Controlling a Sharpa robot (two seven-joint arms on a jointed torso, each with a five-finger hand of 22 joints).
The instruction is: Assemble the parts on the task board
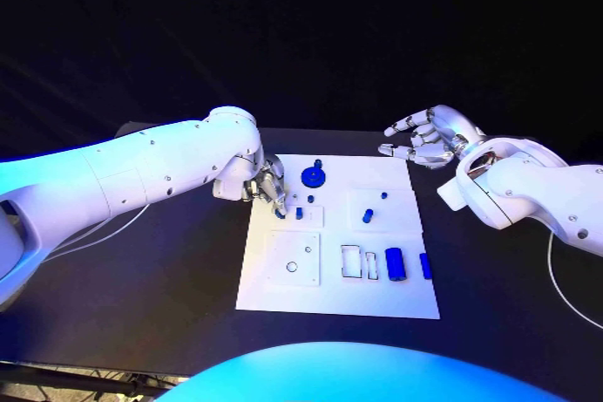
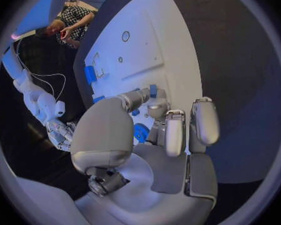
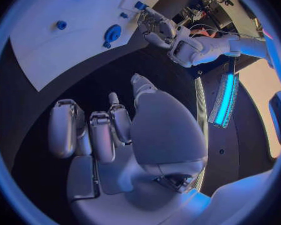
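The left hand (image 2: 154, 130) is hanging just over the white task board (image 2: 137, 50), its thumb and a finger reaching to a small blue part (image 2: 153, 90) standing on the board, while another blue part (image 2: 90, 75) is lying farther along the board.
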